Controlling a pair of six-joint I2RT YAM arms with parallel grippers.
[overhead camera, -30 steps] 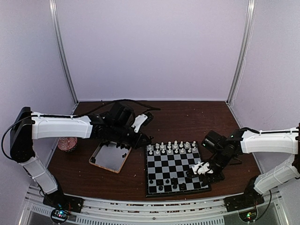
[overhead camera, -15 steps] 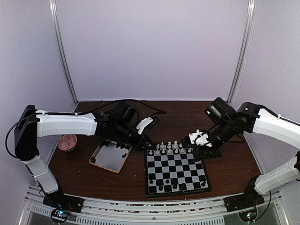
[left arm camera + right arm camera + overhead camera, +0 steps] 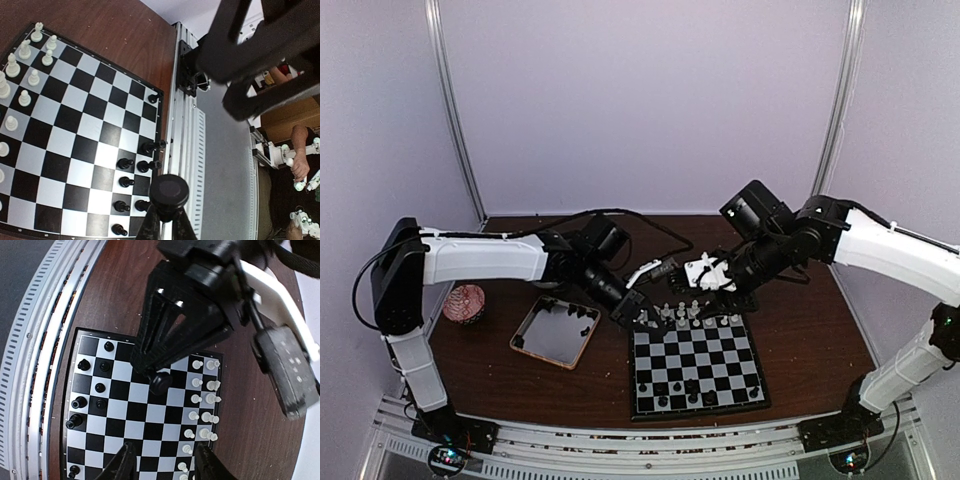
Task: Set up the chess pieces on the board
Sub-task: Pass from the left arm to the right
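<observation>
No writing, label, brand, number or sign can be read anywhere around the board (image 3: 695,360), whether on it, on the counter (image 3: 800,330) or beyond.

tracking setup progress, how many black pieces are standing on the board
8 black pieces, all in the two rows along the board's near edge. A ninth piece, also black, is clamped in the left gripper above the board. Arms may hide others.
</observation>
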